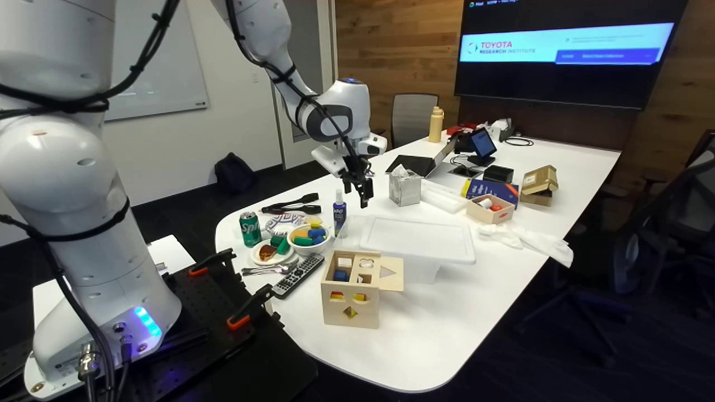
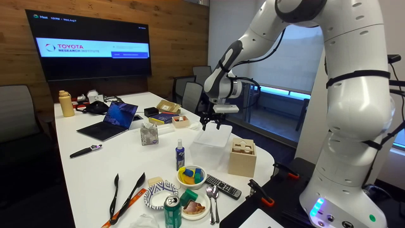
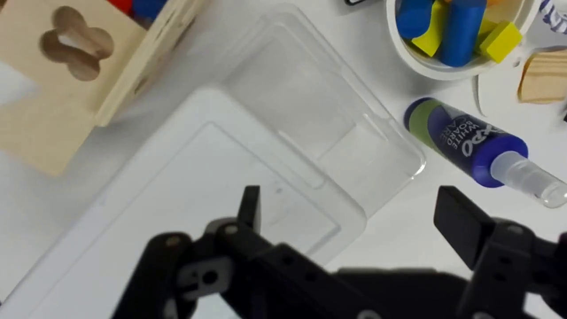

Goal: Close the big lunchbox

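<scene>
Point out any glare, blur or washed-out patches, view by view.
Wrist view: the claw looks soft and out of focus; a bright glint sits on the clear corner of the big lunchbox; its white lid looks rather washed out, yet lettering on the spray bottle reads clearly. In both exterior views: fine print on the wall screen is smeared, though TOYOTA is legible.

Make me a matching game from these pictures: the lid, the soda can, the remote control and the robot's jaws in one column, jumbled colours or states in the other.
1. Lid
2. Soda can
3. Remote control
4. Jaws

A. Green, standing upright
B. Spread apart, gripping nothing
C. Off-centre, leaving one end of the lunchbox uncovered
D. Long, dark and lying flat

Pairs: 1-C; 2-A; 3-D; 4-B
</scene>
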Motion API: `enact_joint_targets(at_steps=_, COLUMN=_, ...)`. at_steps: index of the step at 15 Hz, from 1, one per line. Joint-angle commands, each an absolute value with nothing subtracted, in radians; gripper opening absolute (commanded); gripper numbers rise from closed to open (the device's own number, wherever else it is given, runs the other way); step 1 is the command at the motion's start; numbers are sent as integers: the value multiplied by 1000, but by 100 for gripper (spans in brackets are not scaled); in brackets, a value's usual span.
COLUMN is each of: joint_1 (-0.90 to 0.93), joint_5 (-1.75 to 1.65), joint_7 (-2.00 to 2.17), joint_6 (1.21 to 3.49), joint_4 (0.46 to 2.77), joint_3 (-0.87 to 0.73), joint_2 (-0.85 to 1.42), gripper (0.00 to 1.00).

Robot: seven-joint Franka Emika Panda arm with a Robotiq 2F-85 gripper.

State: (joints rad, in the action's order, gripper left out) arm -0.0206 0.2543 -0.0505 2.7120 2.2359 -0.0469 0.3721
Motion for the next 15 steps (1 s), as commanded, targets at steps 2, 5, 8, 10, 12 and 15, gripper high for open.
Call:
enact_joint_targets(at_steps=2, joint_1=-50, joint_5=250, joint_7=63, joint_6=2736, joint_4=2129, joint_3=-42, joint_2=491, gripper=100)
enact_joint_targets(at_steps=5, joint_1=-79, joint_5=261, joint_7=82, joint_6=2722, joint_4=2082, joint_3=-32, joint_2=542, gripper=100)
enact_joint_targets(at_steps=8, joint_1=-125, joint_5=280, joint_7=45, joint_6=2698, joint_4=2017, joint_3=9, joint_2=608, gripper=100)
enact_joint_targets(at_steps=10, joint_1=-139, joint_5=275, joint_7=43, joint_6=2699, joint_4=1983, joint_3=23, joint_2=646, gripper=100)
enact_joint_targets(at_steps=12, joint_1=-144, joint_5=268, joint_7=48, joint_6=2694, joint_4=1954, joint_3=28, joint_2=679, gripper=100)
enact_joint_targets(at_steps=15, joint_1=-140, joint_5=257, joint_7=56, joint_6=2683, joint_4=1919, joint_3=26, joint_2=715, gripper=100)
